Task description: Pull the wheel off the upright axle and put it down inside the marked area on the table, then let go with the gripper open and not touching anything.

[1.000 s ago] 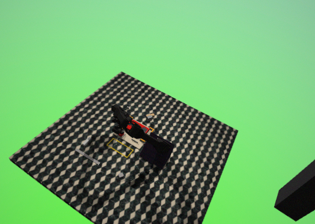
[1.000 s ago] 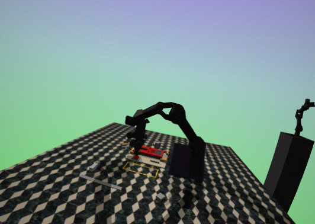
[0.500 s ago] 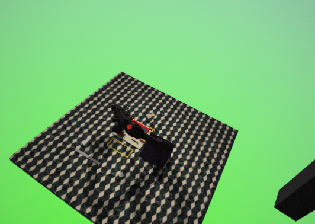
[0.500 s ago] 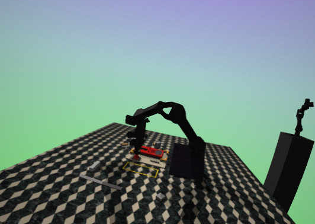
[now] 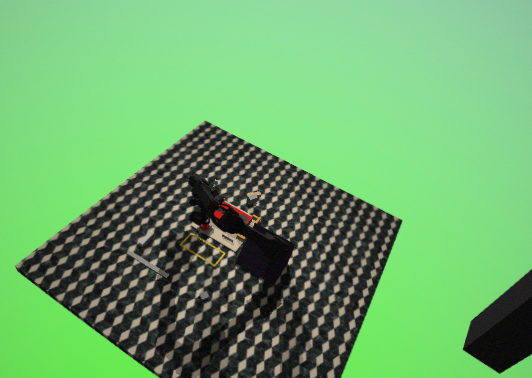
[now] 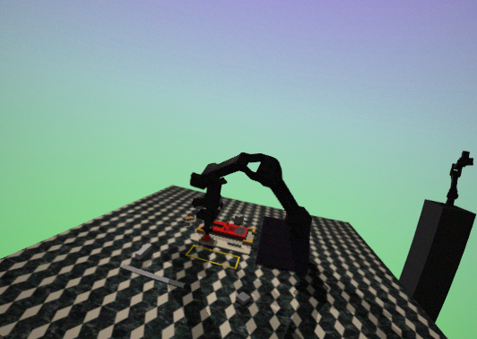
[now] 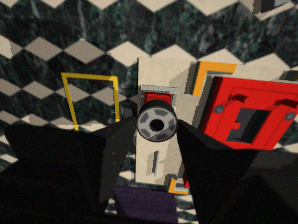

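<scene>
The wheel [image 7: 157, 137], a dark round piece with a grey spoked face and a dark centre hole, is between my fingertips. My gripper [image 7: 156, 121] [image 6: 208, 232] is shut on it, pointing down over the pale board [image 7: 150, 70]. A red block [image 7: 159, 97] [image 6: 206, 238] shows just beyond the wheel in the wrist view. The axle is hidden under the wheel, and I cannot tell whether its tip is still inside. The marked area, a yellow outline [image 5: 208, 243] [image 6: 238, 262] [image 7: 90, 76], lies on the table beside the board, left of my gripper in the wrist view.
A red panel [image 7: 275, 95] [image 6: 224, 227] with orange corner pieces [image 7: 215, 69] is right of the wheel in the wrist view. A long grey bar [image 5: 148, 265] [image 6: 152, 276] and grey blocks [image 6: 143, 251] [image 6: 243, 298] lie beyond the outline. The dark arm base [image 5: 265, 258] [image 6: 278, 245] stands near the board.
</scene>
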Available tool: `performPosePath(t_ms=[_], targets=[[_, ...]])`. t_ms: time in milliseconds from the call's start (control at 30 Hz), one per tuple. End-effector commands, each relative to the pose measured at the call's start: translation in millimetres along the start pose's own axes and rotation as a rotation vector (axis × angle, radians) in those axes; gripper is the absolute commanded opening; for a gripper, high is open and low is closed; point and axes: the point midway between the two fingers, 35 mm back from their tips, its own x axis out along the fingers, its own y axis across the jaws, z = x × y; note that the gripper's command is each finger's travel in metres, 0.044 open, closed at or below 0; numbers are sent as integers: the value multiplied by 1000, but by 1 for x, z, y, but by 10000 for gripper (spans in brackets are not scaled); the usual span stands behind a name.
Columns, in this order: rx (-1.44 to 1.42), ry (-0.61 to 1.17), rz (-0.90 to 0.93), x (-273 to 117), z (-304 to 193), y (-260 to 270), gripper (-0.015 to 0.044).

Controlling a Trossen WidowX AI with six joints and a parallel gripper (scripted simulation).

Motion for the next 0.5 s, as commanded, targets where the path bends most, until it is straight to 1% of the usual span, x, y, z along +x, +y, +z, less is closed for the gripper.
performPosePath(t_ms=[0, 467], targets=[[0, -6, -2, -5, 1, 0, 0], [0, -7, -2, -10, 0, 0, 0]])
